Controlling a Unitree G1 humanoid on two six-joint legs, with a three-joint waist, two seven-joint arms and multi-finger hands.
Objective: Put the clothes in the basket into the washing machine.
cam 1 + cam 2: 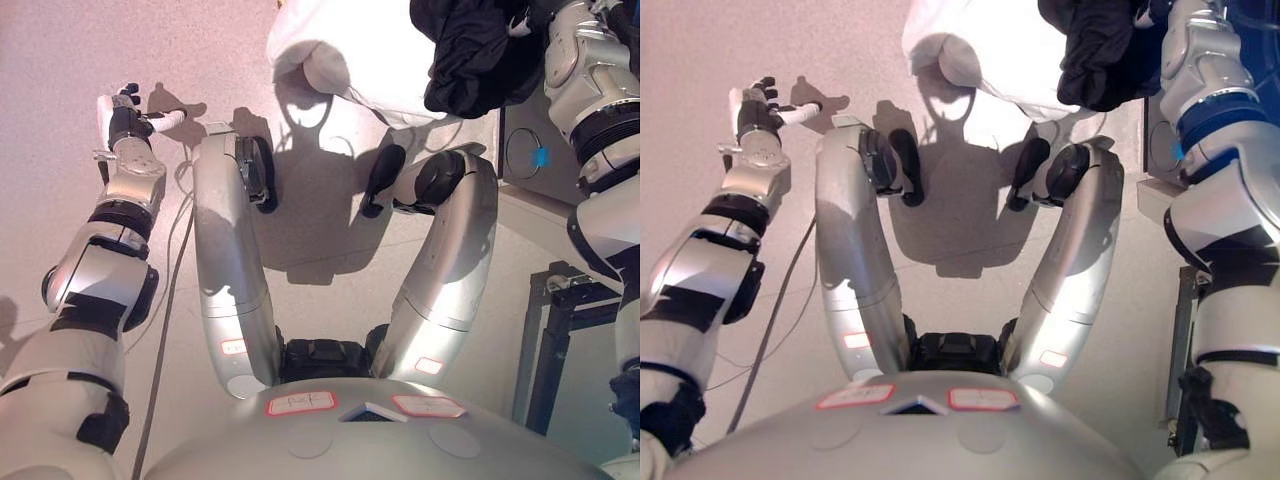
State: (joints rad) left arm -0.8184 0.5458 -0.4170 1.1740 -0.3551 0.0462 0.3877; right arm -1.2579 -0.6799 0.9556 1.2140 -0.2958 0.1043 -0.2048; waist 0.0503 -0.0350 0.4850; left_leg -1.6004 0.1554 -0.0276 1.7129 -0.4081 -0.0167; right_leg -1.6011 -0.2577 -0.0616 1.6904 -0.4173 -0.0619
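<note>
While the right arm reaches up along the right side of the view, its hand [520, 22] is mostly buried in a black garment [470, 55], so I cannot tell whether the fingers are curled round the cloth or only pushed into it. The black garment hangs bunched at the top of the view, lying against the upper right part of a white cloth [360, 55], which bulges into rounded folds below and to the left of the garment. Just right of the black garment and a little lower stands a grey appliance [525, 150] with a round outline on its face; its edge is partly hidden by the right arm. Well to the left of the black garment, the left hand [125, 120] is held over the pale floor [60, 60], touching nothing, with its fingers loosely spread and one white-tipped finger pointing toward the garment.
</note>
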